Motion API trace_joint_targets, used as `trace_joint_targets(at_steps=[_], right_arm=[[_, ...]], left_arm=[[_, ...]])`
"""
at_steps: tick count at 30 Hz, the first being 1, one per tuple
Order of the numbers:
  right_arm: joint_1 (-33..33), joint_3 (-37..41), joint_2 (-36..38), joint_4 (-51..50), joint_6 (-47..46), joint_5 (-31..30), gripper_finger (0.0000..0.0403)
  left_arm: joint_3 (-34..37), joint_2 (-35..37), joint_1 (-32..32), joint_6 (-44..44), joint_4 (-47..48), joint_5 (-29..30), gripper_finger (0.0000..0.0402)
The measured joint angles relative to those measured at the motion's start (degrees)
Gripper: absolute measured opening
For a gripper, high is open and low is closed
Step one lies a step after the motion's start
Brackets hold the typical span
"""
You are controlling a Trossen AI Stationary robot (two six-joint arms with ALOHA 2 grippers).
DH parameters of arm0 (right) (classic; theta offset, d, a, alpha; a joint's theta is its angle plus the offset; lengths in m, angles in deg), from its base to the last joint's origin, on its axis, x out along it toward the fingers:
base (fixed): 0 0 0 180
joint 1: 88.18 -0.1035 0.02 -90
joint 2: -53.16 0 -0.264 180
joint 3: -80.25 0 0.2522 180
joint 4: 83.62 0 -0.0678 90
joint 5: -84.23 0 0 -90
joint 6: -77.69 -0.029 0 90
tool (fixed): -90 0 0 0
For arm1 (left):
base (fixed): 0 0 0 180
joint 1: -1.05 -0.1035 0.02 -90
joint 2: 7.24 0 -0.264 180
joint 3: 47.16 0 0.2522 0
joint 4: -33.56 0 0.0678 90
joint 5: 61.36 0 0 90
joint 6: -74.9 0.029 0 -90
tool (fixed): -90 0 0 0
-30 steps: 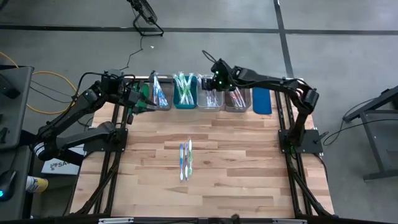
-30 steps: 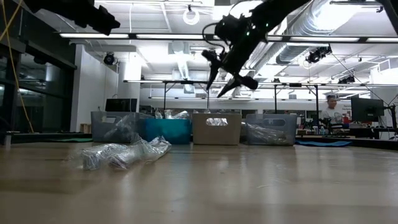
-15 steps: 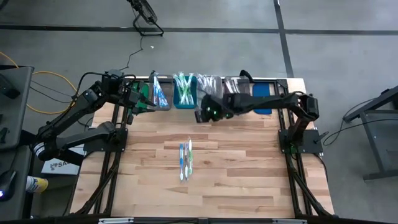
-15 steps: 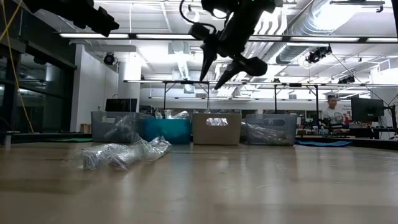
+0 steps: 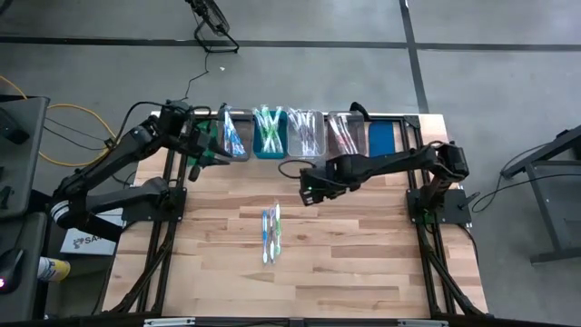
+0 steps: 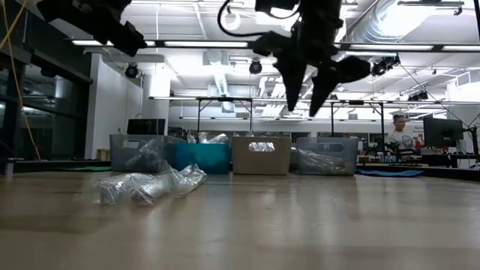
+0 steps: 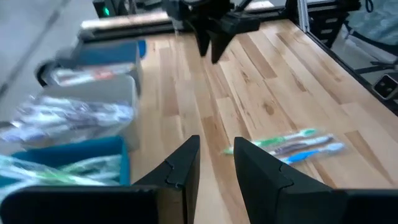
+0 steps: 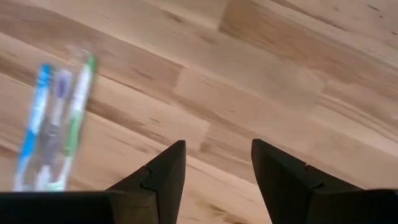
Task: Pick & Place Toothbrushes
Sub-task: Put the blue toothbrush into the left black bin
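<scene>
1. Toothbrushes (image 5: 271, 233) lie bundled at mid-bench in the high view; more fill the bins (image 5: 272, 134) along the far edge. The right claw (image 5: 307, 193) hangs between bins and bundle.
2. Low view: the right claw (image 6: 308, 91) hangs high, fingers apart, empty.
3. Left wrist view: the left claw (image 7: 216, 163) is slightly apart, empty, near the bins at the far left corner.
4. Right wrist view: the right claw (image 8: 217, 163) is spread; the bundle (image 8: 55, 118) lies apart.
</scene>
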Motion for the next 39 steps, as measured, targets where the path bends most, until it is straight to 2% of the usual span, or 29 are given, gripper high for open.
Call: trace_joint_targets(at_steps=[3,7,12,16,25,34,39], right_arm=[[-0.2,3.6,2.1,0.3,1.2,-0.2,0.0176],[-0.2,11.1,8.2,4.9,0.8,-0.5,0.0176],[-0.2,22.7,17.9,14.1,-1.3,-1.2,0.0176],[-0.2,28.2,23.7,16.4,-2.4,-0.6,0.0176],[-2.9,29.9,32.7,14.7,-1.5,-6.0,0.0176],[-4.6,29.9,40.6,7.2,1.5,-9.3,0.0176],[-4.6,29.9,43.1,6.7,4.6,-9.9,0.0176]], left_arm=[[0.0,-1.7,1.6,0.2,1.3,0.0,0.0095],[0.0,-3.9,7.2,1.4,1.4,1.6,0.0095],[0.0,-7.4,17.5,8.7,0.6,11.2,0.0095],[0.0,-10.7,24.7,17.6,-1.1,16.4,0.0095],[0.0,-21.6,37.8,28.3,-7.6,22.5,0.0098],[0.0,-32.8,47.7,37.3,-12.5,33.7,0.0180],[0.0,-38.6,52.4,41.3,-18.0,39.1,0.0193]])
